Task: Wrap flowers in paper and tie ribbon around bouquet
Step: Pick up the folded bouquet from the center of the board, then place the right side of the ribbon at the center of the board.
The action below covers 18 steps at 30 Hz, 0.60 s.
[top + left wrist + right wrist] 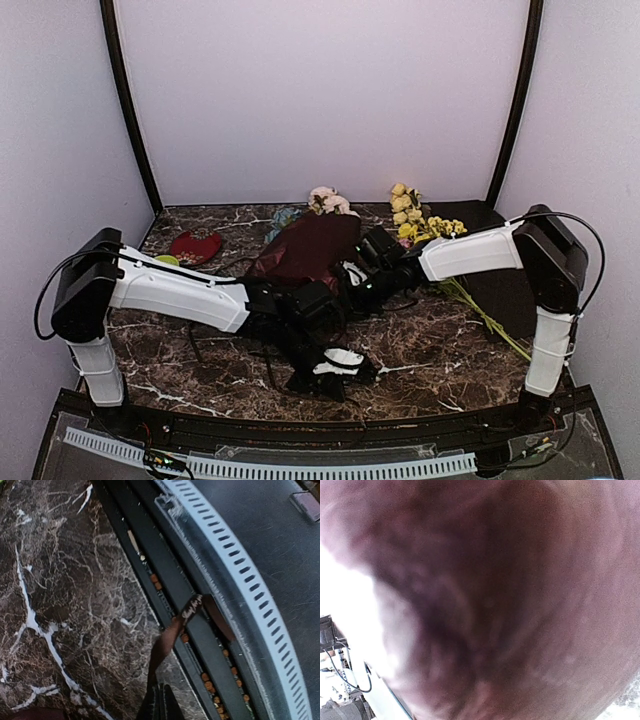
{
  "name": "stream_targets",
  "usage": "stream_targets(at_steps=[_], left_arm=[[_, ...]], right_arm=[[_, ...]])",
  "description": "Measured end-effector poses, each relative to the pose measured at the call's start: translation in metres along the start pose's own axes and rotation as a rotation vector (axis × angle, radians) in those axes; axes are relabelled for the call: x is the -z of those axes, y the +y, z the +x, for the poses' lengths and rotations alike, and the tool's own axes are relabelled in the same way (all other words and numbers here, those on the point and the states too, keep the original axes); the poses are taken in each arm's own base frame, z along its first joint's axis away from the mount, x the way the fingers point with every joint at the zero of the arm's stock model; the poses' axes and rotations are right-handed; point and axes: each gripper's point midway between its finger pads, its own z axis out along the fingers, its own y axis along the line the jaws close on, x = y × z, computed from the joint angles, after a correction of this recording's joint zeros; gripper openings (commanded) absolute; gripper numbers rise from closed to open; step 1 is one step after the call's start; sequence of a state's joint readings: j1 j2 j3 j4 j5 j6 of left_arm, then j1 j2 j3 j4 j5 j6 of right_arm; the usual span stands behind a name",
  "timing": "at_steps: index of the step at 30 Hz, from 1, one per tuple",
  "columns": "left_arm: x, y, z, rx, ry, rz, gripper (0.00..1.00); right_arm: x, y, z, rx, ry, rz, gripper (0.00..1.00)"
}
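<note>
L gripper (159,700) is fully closed, low over the near edge of the table (430,350), w/ a thin dark ribbon (172,630) coming out from between its fingertips. The ribbon runs up and away from the tips, and its free end, w/ some pale script on it, lies over the dark rail beside the white slotted strip (250,595) along the table front.

R gripper (358,290) is closed too, reaching in from the right to the narrow lower part of the bouquet (305,250). Its wrist cam is filled w/ blurred burgundy paper (495,605) pressed close to the lens, so can't tell if the tips actually pinch paper or just sit against it.

The bouquet lies mid-table between the two arms, wide end toward the back wall, narrow end toward the grippers. The flowers (328,200) poke out at the far end: pink/white roses, w/ a blue cluster just left of them.

Beyond that: yellow stems (415,218) right of the bouquet at the back, green stalks trailing toward the right arm's base; red heart lump (195,245) at back left; dark flat sheet (495,275) under the right arm
</note>
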<state>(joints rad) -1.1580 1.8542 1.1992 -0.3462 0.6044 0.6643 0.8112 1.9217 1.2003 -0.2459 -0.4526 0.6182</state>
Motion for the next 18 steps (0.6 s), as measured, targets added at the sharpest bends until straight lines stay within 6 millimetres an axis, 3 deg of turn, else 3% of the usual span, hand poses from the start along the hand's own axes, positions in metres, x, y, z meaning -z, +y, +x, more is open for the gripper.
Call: stream_targets(at_steps=[5,11,13,14,15,18], left_arm=[[-0.020,0.025,0.017,-0.028,0.087,-0.127,0.00],[-0.017,0.081,0.020,-0.094,0.148,-0.436,0.03],[-0.010,0.105,0.025,-0.116,0.194,-0.571,0.19],[-0.007,0.115,0.028,-0.130,0.216,-0.626,0.32],[-0.005,0.120,0.030,-0.138,0.233,-0.658,0.42],[-0.003,0.126,0.034,-0.150,0.264,-0.700,0.60]], right_arm=[[0.001,0.003,-0.002,-0.004,0.000,-0.009,0.00],[0.004,0.012,-0.008,-0.003,-0.006,-0.032,0.00],[0.006,0.016,-0.012,0.001,-0.013,-0.037,0.00],[0.007,0.018,-0.013,0.003,-0.015,-0.038,0.00],[0.008,0.019,-0.015,0.005,-0.018,-0.040,0.00],[0.009,0.021,-0.017,0.007,-0.023,-0.042,0.00]])
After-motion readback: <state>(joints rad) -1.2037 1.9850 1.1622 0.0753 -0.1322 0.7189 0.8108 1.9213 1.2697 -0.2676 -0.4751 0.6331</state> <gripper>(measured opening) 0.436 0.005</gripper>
